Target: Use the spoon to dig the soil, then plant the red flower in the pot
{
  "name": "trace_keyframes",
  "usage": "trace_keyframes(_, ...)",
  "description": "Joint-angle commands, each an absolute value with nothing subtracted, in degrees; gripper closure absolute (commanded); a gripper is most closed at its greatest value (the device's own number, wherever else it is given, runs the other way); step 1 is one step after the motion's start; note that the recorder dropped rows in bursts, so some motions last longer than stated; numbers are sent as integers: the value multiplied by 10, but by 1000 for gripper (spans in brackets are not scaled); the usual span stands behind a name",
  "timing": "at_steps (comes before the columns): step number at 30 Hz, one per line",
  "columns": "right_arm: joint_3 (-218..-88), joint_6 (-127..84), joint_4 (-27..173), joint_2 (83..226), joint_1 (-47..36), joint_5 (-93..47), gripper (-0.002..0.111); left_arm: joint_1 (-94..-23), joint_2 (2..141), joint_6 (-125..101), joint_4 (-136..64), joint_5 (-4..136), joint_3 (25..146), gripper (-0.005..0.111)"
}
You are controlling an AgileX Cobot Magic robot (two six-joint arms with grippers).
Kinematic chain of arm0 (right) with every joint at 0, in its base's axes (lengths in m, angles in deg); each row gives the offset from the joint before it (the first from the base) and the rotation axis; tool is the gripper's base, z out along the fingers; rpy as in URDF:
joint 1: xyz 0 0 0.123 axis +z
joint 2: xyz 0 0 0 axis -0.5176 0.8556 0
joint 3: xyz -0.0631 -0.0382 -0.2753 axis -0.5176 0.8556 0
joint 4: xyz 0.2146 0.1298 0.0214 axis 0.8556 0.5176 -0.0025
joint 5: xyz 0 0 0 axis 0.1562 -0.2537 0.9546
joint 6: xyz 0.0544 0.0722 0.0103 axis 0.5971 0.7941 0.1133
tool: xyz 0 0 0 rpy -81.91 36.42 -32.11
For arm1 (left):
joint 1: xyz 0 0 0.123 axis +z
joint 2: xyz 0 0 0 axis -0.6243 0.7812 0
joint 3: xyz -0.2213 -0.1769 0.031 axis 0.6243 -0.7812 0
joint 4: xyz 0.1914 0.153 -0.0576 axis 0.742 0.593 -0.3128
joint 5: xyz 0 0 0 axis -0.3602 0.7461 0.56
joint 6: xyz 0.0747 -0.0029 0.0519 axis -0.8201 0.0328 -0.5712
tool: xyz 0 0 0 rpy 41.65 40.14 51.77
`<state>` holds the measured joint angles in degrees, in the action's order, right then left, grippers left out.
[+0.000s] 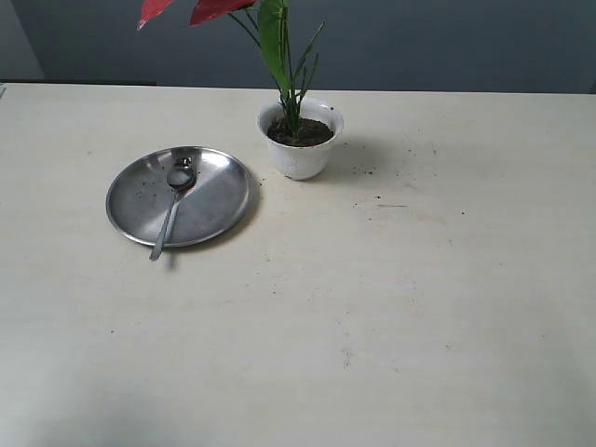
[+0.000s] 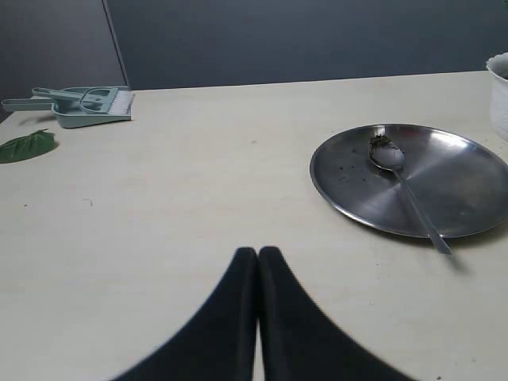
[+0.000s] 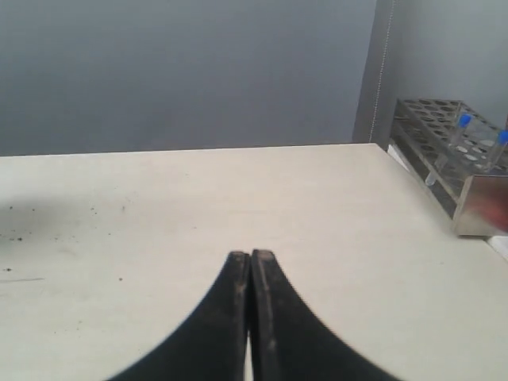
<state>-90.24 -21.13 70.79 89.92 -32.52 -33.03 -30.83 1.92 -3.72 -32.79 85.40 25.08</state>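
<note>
The white scalloped pot stands on the table, filled with dark soil. The red flower rises upright from that soil on its green stem, its bloom cut off by the frame's top edge. The silver spoon lies in the round steel plate, bowl up with a few soil crumbs; it shows again as the spoon in the left wrist view. My left gripper is shut and empty, hanging over bare table short of the plate. My right gripper is shut and empty, away from everything. Neither arm appears in the exterior view.
Soil crumbs are scattered on the table right of the pot. A green dustpan with brush and a loose leaf lie far from the plate. A metal test-tube rack stands at the table's edge.
</note>
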Motion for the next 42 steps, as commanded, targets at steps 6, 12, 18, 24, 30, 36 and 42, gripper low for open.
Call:
trace_keyframes(6, -879, -276, 744, 859, -328, -316, 109, -308, 16, -37, -324, 851, 248, 106)
trace_keyframes(12, -879, -276, 747, 828, -328, -407, 109, -308, 16, -37, -324, 851, 248, 106)
trace_keyframes(18, -879, -276, 747, 828, -328, -409, 109, -308, 16, -37, -324, 851, 248, 106)
trace_keyframes(24, -879, -276, 747, 828, -328, -439, 109, -308, 16, -37, -324, 851, 248, 106)
trace_keyframes(30, -879, -274, 747, 828, -328, -439, 109, -308, 16, -37, -324, 851, 248, 106)
trace_keyframes(36, -879, -274, 747, 828, -328, -438, 109, -308, 16, -37, -324, 851, 248, 106)
trace_keyframes(42, -879, -272, 748, 828, -328, -437, 109, -308, 16, -37, -324, 851, 248, 106)
